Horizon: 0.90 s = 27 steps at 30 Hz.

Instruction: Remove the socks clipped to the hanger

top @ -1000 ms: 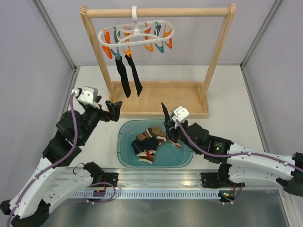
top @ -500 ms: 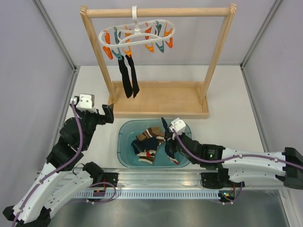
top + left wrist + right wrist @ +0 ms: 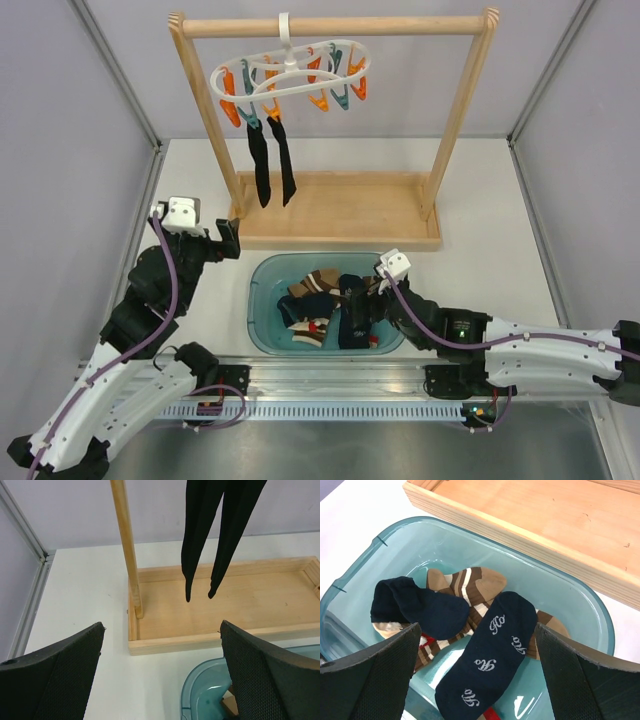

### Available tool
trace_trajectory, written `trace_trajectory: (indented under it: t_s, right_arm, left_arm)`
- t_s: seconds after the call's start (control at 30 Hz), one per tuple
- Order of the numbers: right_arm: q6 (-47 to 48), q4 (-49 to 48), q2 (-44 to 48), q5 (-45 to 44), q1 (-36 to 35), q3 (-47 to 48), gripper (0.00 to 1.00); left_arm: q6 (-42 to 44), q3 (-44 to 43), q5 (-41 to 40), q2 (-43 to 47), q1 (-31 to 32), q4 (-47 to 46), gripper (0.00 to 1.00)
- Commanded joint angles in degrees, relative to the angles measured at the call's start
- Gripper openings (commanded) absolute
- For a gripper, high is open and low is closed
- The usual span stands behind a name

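Note:
The white hanger [image 3: 288,72] with orange and teal pegs hangs by its hook from the wooden rail. Two dark socks [image 3: 272,165] dangle from its left pegs; their toes [image 3: 200,540] hang above the wooden base. My left gripper [image 3: 228,240] [image 3: 161,624] is open and empty, raised in front of the frame's left post. My right gripper [image 3: 365,298] [image 3: 479,625] is open over the teal tub [image 3: 262,320]. A navy sock with light motifs [image 3: 492,660] lies loose below it, on striped socks [image 3: 470,582] and beside another navy sock [image 3: 420,610].
The wooden rail frame [image 3: 335,25] stands on a shallow wooden base tray [image 3: 340,205] behind the tub. Its left post [image 3: 125,545] is just ahead of my left gripper. Grey walls close in both sides. The tub rim [image 3: 395,535] lies close under my right fingers.
My right gripper has opened and the dark sock it held now lies in the tub; the arm has sunk and drawn back. The left arm pulled back slightly.

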<state>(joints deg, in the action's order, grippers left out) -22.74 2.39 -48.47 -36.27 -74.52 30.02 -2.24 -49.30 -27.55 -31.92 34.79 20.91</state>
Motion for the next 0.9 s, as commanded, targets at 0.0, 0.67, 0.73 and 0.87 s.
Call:
trace_trajectory:
  t_s: [0.0,0.67,0.73,0.87]
  right_arm:
    - [0.2,0.9,0.2,-2.0,-0.4,0.7,0.98]
    - [18.3,-26.1,-21.2,4.4,11.7,18.1,0.98]
    - [18.4,-28.8,-24.5,7.3,15.0,21.2,0.98]
    - [19.4,-33.9,-30.7,13.1,18.4,27.7,0.95]
  left_arm:
    - [1.2,0.1,-0.9,0.1,-0.4,-1.4,1.00]
    - [-3.6,-6.5,12.3,-7.5,-9.6,-2.7,1.00]
    - [-4.3,-6.2,13.6,-7.5,-11.6,-3.1,1.00]
    - [-4.9,-3.5,15.2,-6.9,-13.3,-3.1,1.00]
